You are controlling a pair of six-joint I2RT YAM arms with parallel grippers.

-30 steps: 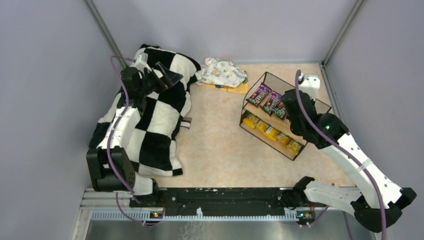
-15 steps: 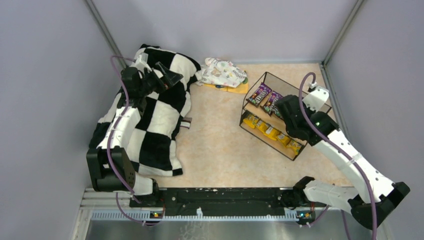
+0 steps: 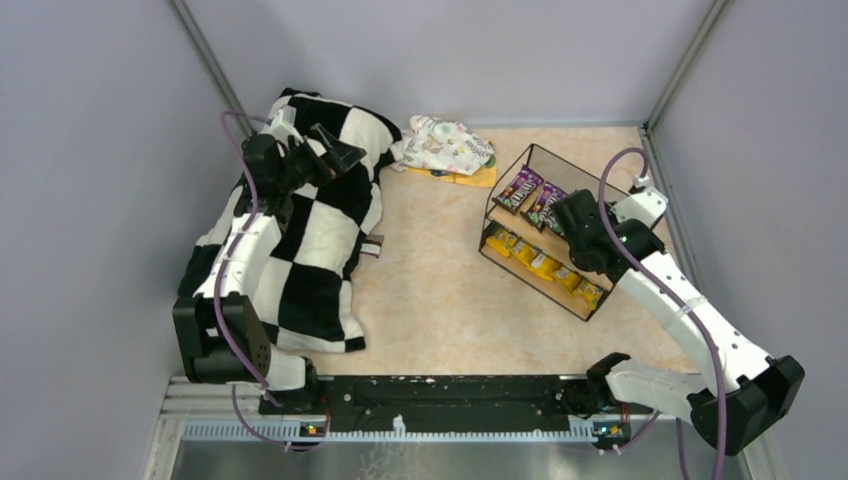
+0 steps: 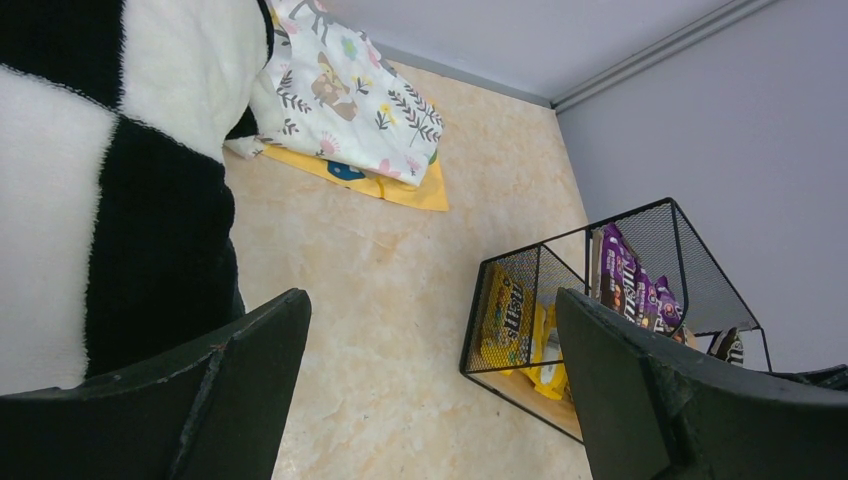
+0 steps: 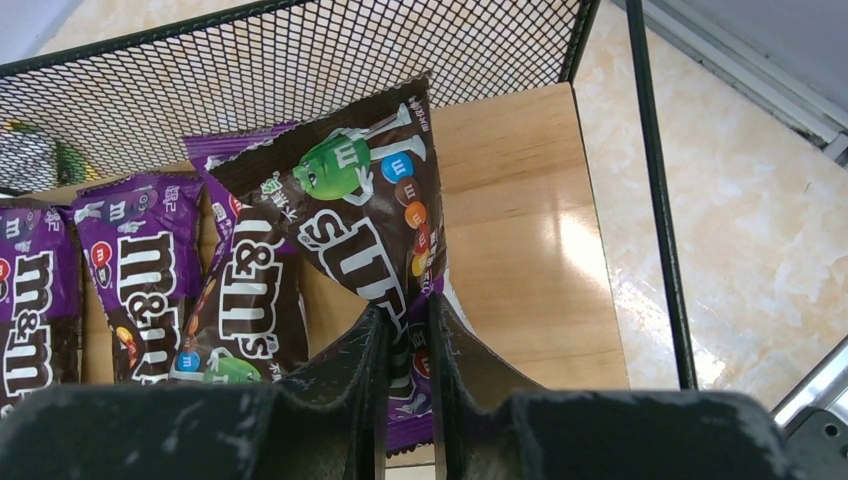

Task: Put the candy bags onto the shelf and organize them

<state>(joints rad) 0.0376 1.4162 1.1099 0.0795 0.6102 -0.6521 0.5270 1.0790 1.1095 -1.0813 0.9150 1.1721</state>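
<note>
Right claw (image 5: 405, 322) was clenched on the lower edge of a glossy dark brown candy packet (image 5: 372, 210). The packet stood tilted ahead of the fingertips, over the upper light wooden board (image 5: 525, 190) of the black wire-frame shelf (image 3: 556, 152). A purple sliver sat in the pinch too; couldn't tell if a second packet was caught.

Left of the claw: flat purple candy packets (image 5: 128, 265) in a row, and another brown packet (image 5: 250, 320) partly under the held one. Right of the claw: bare board. Small yellow candy packets (image 3: 545, 265) sat on the lower tier, below the claw.

Left claw (image 4: 430, 300) was spread wide and empty above the black-and-white checkered blanket (image 3: 300, 250), well apart from the shelf.

Risks:
- Letting go here would likely drop the packet onto its neighbour, not the bare slot.
- Slanted board plus glossy film: it could slide.
- Black mesh back wall (image 5: 300, 80) was just beyond the claw; pushing further could shove the rack.
</note>
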